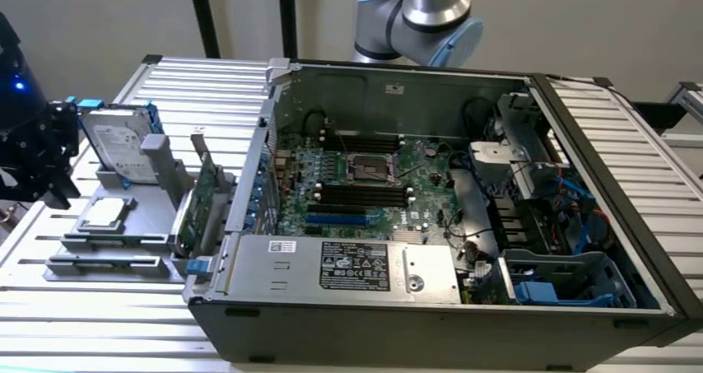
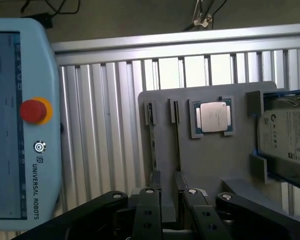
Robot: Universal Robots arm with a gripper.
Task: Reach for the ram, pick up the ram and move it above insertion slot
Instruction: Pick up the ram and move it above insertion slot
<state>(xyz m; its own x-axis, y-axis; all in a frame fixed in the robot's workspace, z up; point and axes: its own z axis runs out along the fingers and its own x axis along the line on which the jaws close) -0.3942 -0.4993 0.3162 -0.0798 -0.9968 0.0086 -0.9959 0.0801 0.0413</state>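
In the wrist view the ram (image 2: 177, 142) is a thin dark strip standing on edge in a narrow slot of the grey holder (image 2: 225, 160), with a second similar strip (image 2: 154, 145) beside it. My gripper (image 2: 172, 217) hovers over the holder's near end, open, with nothing between its black fingers (image 2: 147, 215). In the exterior view the gripper (image 1: 39, 155) hangs at the far left, above the holder (image 1: 82, 243); the ram (image 1: 104, 265) lies low along its front. The insertion slot (image 1: 363, 193) is one of several parallel black sockets on the motherboard inside the open case.
On the holder also sit a CPU (image 2: 212, 117), a silver hard drive with blue rails (image 1: 115, 146) and an upright green expansion card (image 1: 197, 204). A teach pendant (image 2: 20, 125) lies beside the holder. The case wall (image 1: 258, 167) stands between holder and motherboard.
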